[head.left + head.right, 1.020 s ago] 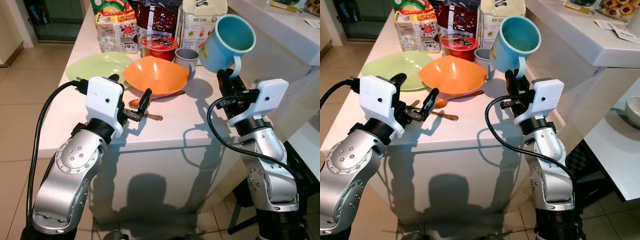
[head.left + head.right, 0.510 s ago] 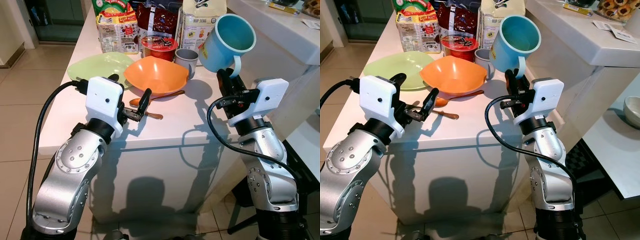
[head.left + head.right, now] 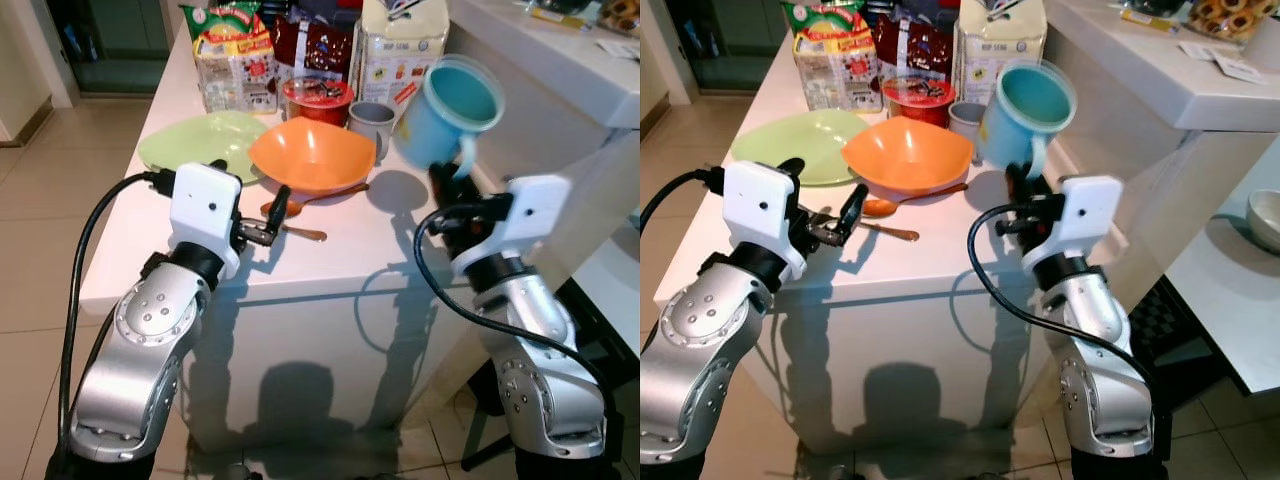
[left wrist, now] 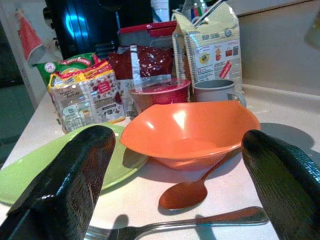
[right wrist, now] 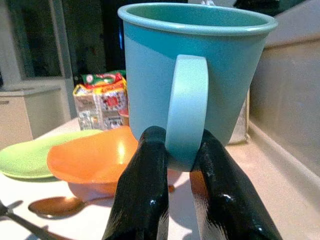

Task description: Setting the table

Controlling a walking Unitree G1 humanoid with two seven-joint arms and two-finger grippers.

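Nearest are the robot's two silver arms, raised at the near edge of a white counter [image 3: 330, 262]. The left gripper [image 3: 252, 200] hovers low over the counter's near left part with its two black fingers spread wide, holding nothing. Just beyond its fingertips lie a metal fork [image 4: 200, 222] and a copper-coloured spoon [image 4: 192, 187], the fork nearer, the spoon's handle running under the rim of an orange bowl [image 3: 312, 152].

The right gripper [image 5: 175, 150] is pinched on the lower part of the handle of a blue mug [image 3: 440, 100], which it holds up in the air above the counter's right side, tilted with its mouth turned toward the camera. The mug is slightly blurred in the head views.

The orange bowl sits mid-counter. To its left a pale green plate [image 3: 190, 140] lies flat, its right edge tucked under the bowl's rim. Just right of the bowl and farther back stands a small grey cup [image 3: 372, 118], with a red-lidded tub [image 3: 318, 98] left of it. Farthest along the counter stand food packets: a noodle pack [image 3: 235, 65], a dark red bag [image 3: 320, 45] and a pale paper bag [image 3: 400, 45].
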